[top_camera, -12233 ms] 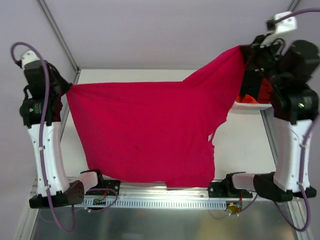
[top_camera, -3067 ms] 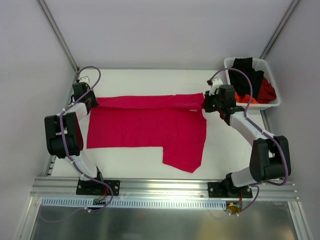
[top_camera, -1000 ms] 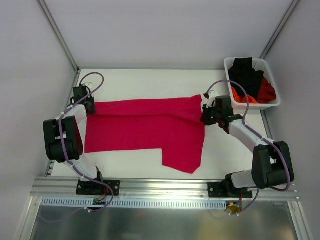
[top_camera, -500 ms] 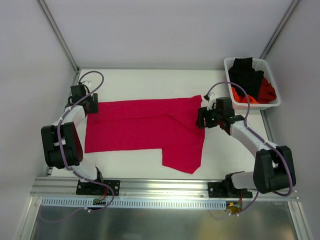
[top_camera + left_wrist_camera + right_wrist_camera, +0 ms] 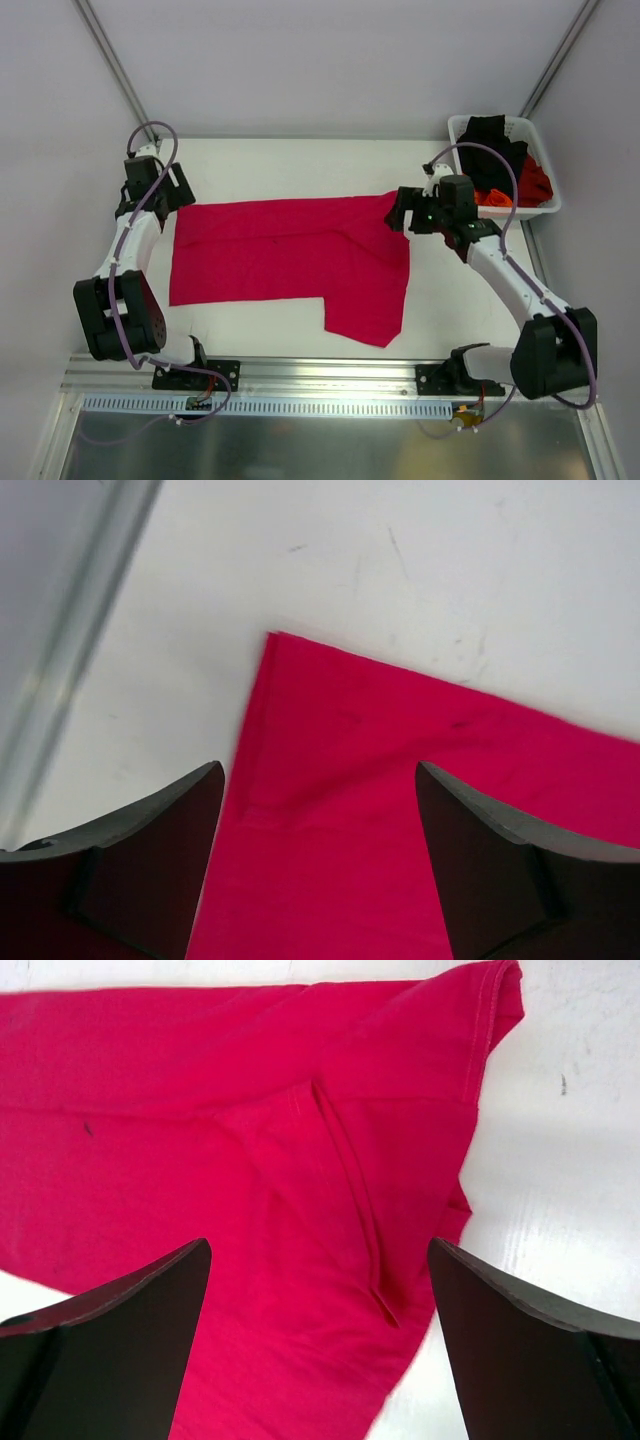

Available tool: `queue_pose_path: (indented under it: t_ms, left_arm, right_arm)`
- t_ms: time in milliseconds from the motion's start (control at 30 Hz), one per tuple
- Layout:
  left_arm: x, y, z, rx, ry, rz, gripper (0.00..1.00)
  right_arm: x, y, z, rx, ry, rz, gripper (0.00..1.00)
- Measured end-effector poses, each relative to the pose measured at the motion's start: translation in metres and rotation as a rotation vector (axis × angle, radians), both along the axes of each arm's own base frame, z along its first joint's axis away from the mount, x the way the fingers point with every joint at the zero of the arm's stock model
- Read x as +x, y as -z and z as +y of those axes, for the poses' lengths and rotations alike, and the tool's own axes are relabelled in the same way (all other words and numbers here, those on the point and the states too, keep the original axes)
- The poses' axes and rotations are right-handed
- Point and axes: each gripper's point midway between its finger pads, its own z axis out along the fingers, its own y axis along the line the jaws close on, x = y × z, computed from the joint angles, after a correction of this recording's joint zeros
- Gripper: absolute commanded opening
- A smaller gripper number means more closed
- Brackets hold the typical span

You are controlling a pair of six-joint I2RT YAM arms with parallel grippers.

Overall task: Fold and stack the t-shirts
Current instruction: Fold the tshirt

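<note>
The crimson-pink t-shirt (image 5: 290,250) lies flat on the white table, folded lengthwise, with one flap hanging toward the near edge at its right end. My left gripper (image 5: 176,195) hovers over the shirt's far-left corner, open, nothing between its fingers. In the left wrist view that corner (image 5: 400,780) shows between the spread jaws of the left gripper (image 5: 318,770). My right gripper (image 5: 398,216) is open above the shirt's far-right corner. The right wrist view shows a folded sleeve seam (image 5: 350,1190) under the right gripper (image 5: 318,1245). More t-shirts, black (image 5: 490,140) and orange-red (image 5: 535,185), sit in the basket.
A white plastic basket (image 5: 540,208) stands at the back right corner, just beyond the right arm. A metal frame rail (image 5: 70,630) runs along the table's left edge next to the left gripper. An aluminium rail (image 5: 330,375) with the arm bases borders the near edge.
Both grippers went from shut on the shirt's far corners to open and let the cloth go. They have drawn up off it; the shirt stays flat.
</note>
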Motion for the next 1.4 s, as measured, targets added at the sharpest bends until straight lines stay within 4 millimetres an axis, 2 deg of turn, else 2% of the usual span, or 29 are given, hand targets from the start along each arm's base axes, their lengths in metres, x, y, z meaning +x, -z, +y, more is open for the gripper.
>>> queue_pose_path:
  t_ms: [233,433,533,700,900,1100,1133,1400]
  left_arm:
    - [-0.001,0.013,-0.026,-0.293,-0.128,-0.001,0.68]
    - [-0.019,0.023,-0.035,-0.364,-0.173,0.028,0.57]
    - [-0.032,0.02,-0.041,-0.381,-0.163,0.032,0.5]
    - [-0.051,0.008,-0.049,-0.384,-0.138,0.015,0.5]
    - [-0.066,-0.003,-0.052,-0.366,-0.118,-0.001,0.52]
    - [-0.081,0.009,-0.055,-0.366,-0.12,0.036,0.53]
    - [-0.084,0.011,-0.055,-0.367,-0.121,0.045,0.53]
    - [-0.087,0.014,-0.056,-0.36,-0.116,0.059,0.53]
  right_arm:
    - [0.031,0.035,0.033,-0.034,0.084,0.132,0.93]
    - [0.047,0.049,0.059,-0.097,0.072,0.138,0.9]
    - [0.053,0.061,0.067,-0.122,0.058,0.15,0.87]
    - [0.07,0.084,0.072,-0.165,0.057,0.185,0.85]
    - [0.084,0.1,0.078,-0.182,0.05,0.203,0.79]
    - [0.09,0.101,0.082,-0.175,0.048,0.203,0.74]
    - [0.089,0.101,0.082,-0.175,0.048,0.204,0.71]
    - [0.083,0.113,0.094,-0.186,0.023,0.225,0.58]
